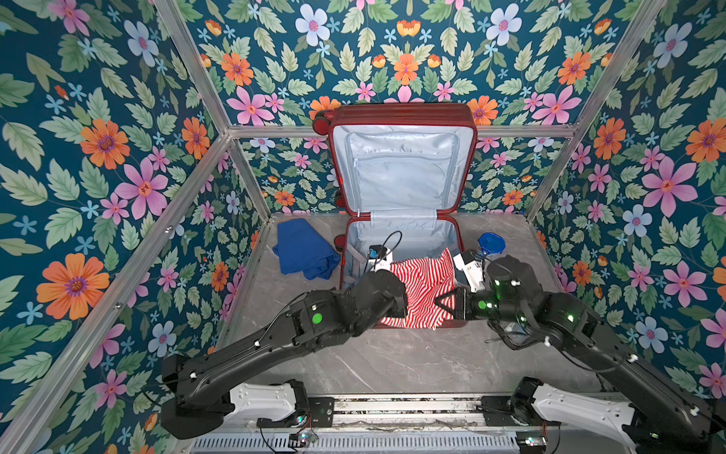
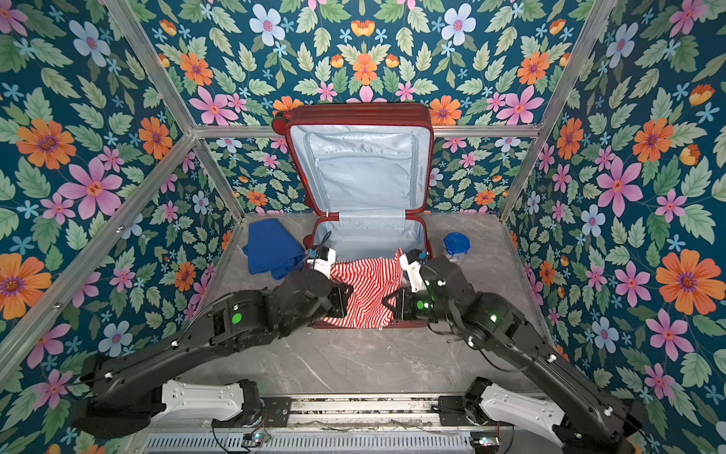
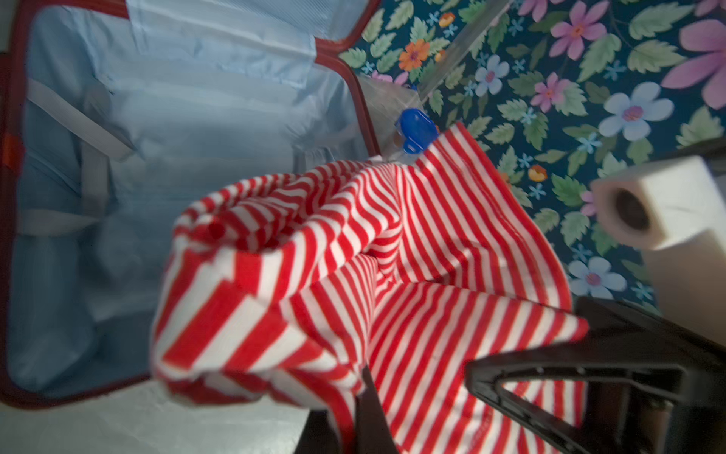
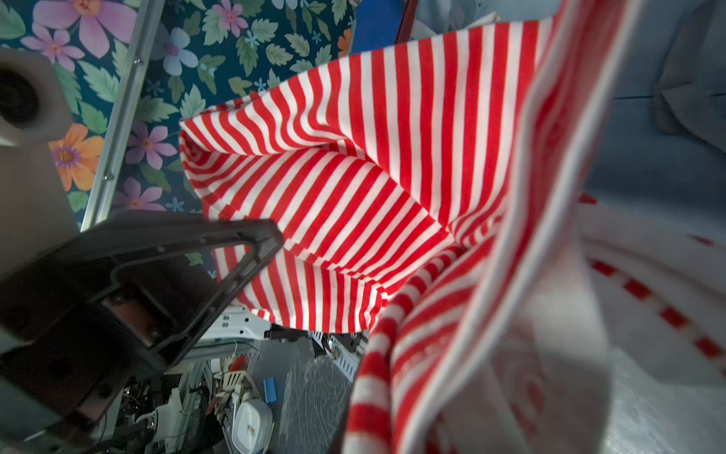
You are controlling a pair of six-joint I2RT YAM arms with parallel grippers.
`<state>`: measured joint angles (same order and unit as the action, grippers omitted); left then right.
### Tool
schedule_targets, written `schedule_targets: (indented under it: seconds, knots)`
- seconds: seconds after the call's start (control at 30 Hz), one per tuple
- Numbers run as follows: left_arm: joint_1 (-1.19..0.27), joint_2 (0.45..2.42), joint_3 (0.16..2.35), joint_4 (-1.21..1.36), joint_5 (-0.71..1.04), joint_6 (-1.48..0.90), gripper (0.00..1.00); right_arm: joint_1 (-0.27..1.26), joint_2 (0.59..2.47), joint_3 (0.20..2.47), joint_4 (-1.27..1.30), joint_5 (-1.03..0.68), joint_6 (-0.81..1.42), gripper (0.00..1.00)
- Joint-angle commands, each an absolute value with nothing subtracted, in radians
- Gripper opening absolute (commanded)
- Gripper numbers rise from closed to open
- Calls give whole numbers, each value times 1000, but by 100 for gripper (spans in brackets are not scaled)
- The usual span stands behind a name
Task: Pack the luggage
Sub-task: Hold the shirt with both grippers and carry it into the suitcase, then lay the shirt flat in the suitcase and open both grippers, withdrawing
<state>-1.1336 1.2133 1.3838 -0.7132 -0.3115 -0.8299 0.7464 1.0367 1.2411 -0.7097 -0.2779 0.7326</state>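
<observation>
Past my left gripper (image 2: 341, 302) and right gripper (image 2: 389, 304), the far half of the suitcase (image 2: 369, 236) is bare room. The striped cloth (image 2: 367, 291) fills the gap between them. A blue-lidded jar (image 2: 455, 245) stands outside my right fingers, and a blue cloth (image 2: 271, 247) lies outside my left.

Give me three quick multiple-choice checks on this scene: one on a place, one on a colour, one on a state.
1. Where is the blue cloth relative to the luggage?
A. inside its lower half
B. on the table, on the left arm's side
C. draped over the lid

2. What colour is the lid of the jar?
A. red
B. blue
C. white

3. How is the striped cloth held?
A. by neither gripper
B. by one gripper alone
C. by both, jaws shut on it

Answers:
1 B: it lies on bare table beside the shell.
2 B: the lid shows blue in both top views.
3 C: the left gripper and right gripper each pinch an edge.
</observation>
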Motion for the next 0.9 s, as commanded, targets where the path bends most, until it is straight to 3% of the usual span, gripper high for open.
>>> schedule_targets:
  seconds: [0.0,0.4,0.77,0.8,0.87]
  knots:
    - [-1004,1250,1357,-545,-224,-672,0,659,1115,1280,-604,-422,667,0]
    - [-685,1483,1147,-243,-51,-592,0,453,1489,1266,-403,-592,615,0]
    - [-630,1670,1062,-165,-10,-602,0,435,1806,1254,-330,-614,598,0]
    - [-630,1671,1057,-168,-17,-607,7,436,1816,1258,-338,-601,597,7]
    - [-629,1663,1052,-177,-39,-615,42,434,1818,1260,-347,-577,597,26]
